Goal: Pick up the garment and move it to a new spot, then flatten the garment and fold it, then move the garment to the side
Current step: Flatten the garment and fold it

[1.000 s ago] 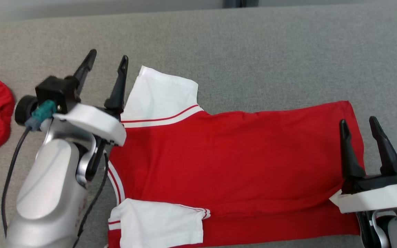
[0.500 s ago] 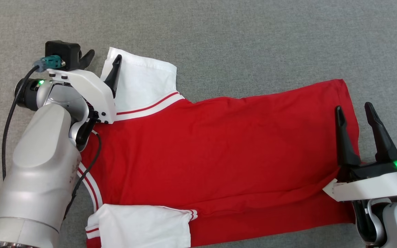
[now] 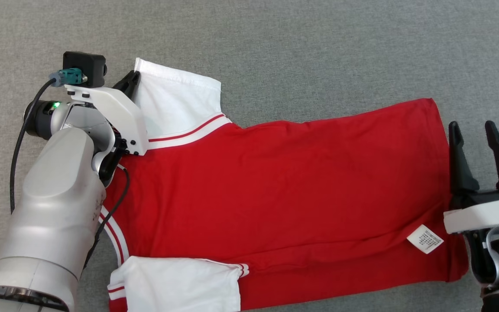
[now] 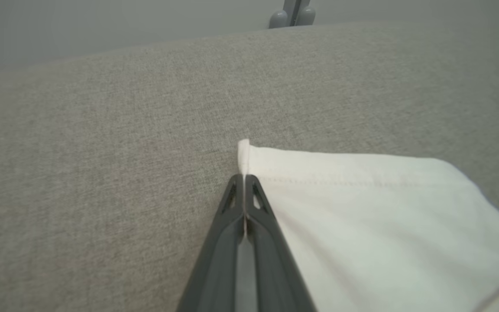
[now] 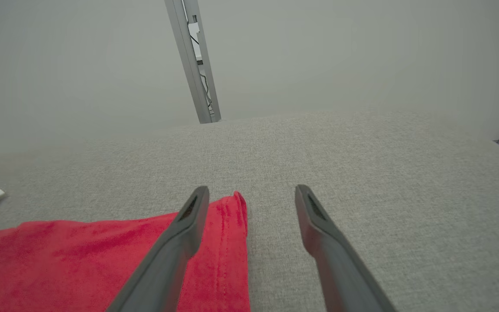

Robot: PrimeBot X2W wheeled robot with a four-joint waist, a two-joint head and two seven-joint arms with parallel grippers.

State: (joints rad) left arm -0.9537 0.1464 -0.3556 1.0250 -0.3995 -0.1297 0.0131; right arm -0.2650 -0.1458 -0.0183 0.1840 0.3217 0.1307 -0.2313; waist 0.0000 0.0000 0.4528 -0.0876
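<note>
The shirt (image 3: pixel 284 182) lies flat on the grey bench (image 3: pixel 319 52), hem to the right (a white tag (image 3: pixel 425 238) shows there). The left end effector (image 3: pixel 130 82) is pressed together, pinching the far white sleeve (image 3: pixel 176 102) at its corner. The right end effector (image 3: pixel 471 125) is spread beside the hem.
</note>
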